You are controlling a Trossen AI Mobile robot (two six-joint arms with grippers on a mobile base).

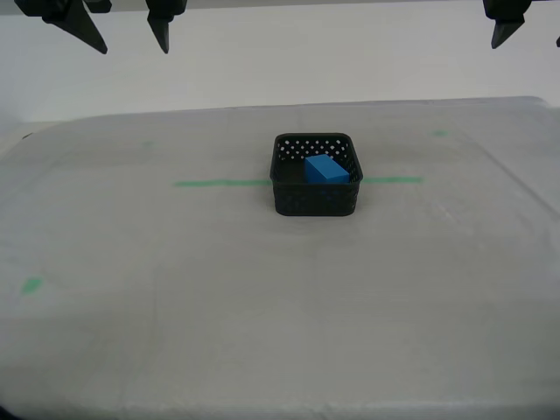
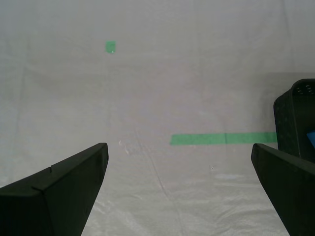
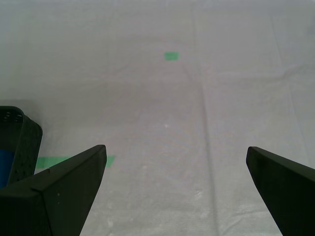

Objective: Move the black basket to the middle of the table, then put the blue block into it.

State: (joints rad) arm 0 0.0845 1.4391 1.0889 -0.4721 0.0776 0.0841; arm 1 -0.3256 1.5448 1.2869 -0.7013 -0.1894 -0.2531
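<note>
My first gripper hangs above the table with its jaws spread wide and nothing between them but bare cloth. My second gripper is the same: jaws wide apart, holding nothing, touching nothing. In the exterior view dark finger tips poke down from the top edge, two near that view's left and one near its right, all high over the table and well apart from anything on it.

There is one black basket, standing upright near the middle of the table, across the thin green tape line, which shows on both sides of it. One blue block lies inside the basket, tilted a little, toward the near wall.

I count three small green marks in the exterior view: one near that view's left edge, a faint one further back and one at the far right of that view.

Each wrist view catches only an edge of the basket and a sliver of blue, along with a piece of the tape line and a single green mark. Only the exterior view shows the whole basket with the block in it.
</note>
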